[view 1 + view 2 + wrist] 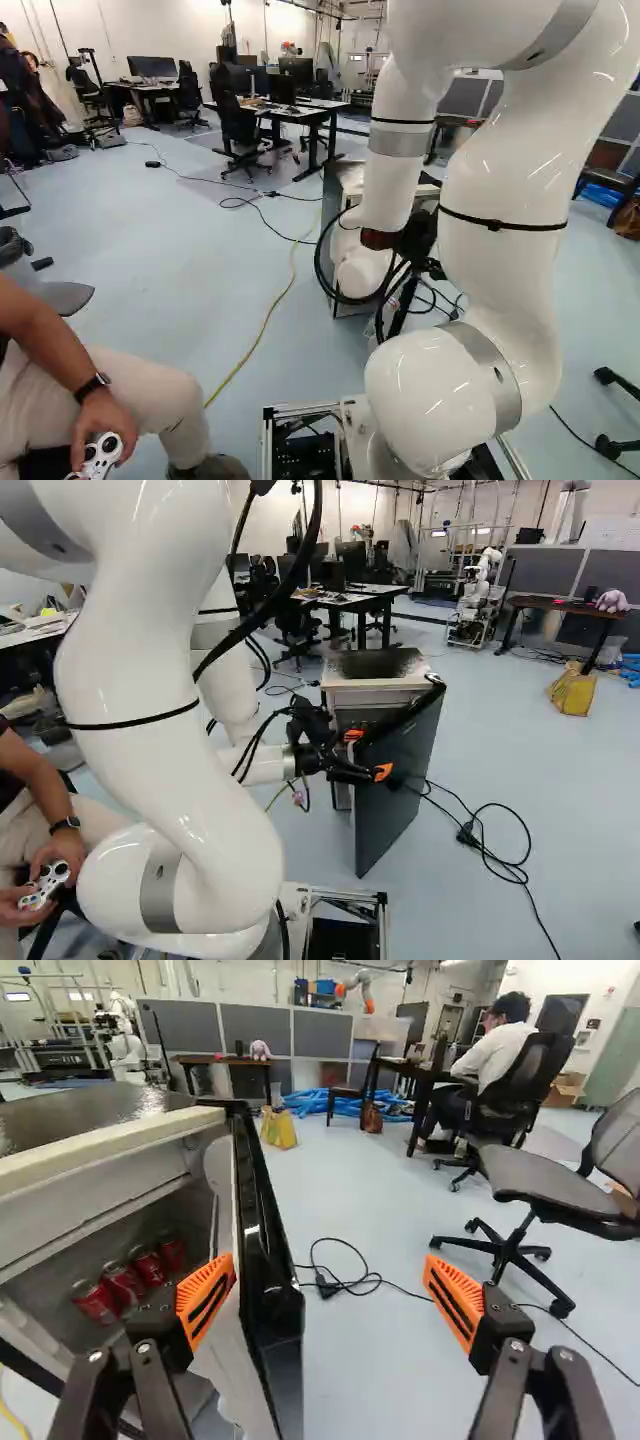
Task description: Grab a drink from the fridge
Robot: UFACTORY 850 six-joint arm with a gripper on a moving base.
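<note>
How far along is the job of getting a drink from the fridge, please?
Done: the fridge door stands partly open, with red cans visible inside. In hand: no can; the gripper is open, with the door between its fingers. Left: probably opening the door wider if needed, then reaching in, gripping a can and taking it out.

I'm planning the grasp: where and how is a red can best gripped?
Probably round mid-body of the row's end can, away from the door's hinge, coming through the fridge's open front. Its round sides suit two opposed fingers, and it seems to have a neighbour on one side only. The tool, astride the door, must back off first.
</note>
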